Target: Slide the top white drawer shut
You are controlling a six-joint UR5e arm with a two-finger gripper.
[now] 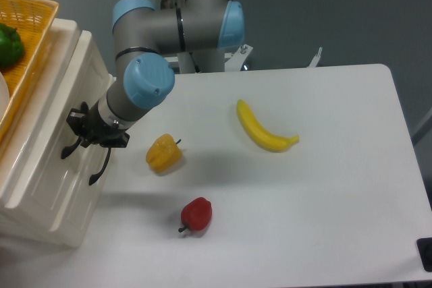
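Tool [79,131] presses top white drawer [57,133] nearly flush.

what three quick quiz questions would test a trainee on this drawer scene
1. True or false: the top white drawer still shows its open inside.
2. Which item lies nearest the gripper? A) banana B) yellow pepper C) red pepper
3. What sits in the orange basket at the upper left?

Key
1. False: no open inside shows; its front looks about flush with the cabinet.
2. B
3. A green pepper
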